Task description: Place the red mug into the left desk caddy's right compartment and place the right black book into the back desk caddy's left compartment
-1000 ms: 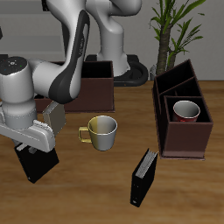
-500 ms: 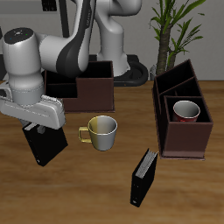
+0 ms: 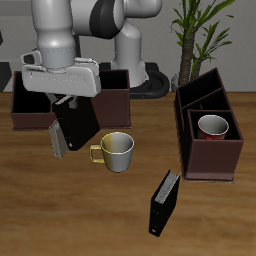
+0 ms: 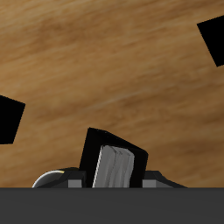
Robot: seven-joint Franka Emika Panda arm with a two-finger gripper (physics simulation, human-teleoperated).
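Observation:
My gripper (image 3: 66, 103) is shut on the right black book (image 3: 73, 128) and holds it tilted in the air. It hangs just in front of the back desk caddy (image 3: 113, 103), a long dark brown organiser. In the wrist view the book (image 4: 109, 162) shows its pale page edges close under the hand. The red mug (image 3: 212, 126) stands inside the left desk caddy (image 3: 210, 160), in the compartment nearer the table's front edge.
A yellow-green mug (image 3: 116, 150) stands on the table just beside and below the held book. A second black book (image 3: 164, 203) stands upright near the front edge. A potted plant (image 3: 196, 40) rises behind the left desk caddy.
The arm has carried the black book up and back, to just in front of the back desk caddy.

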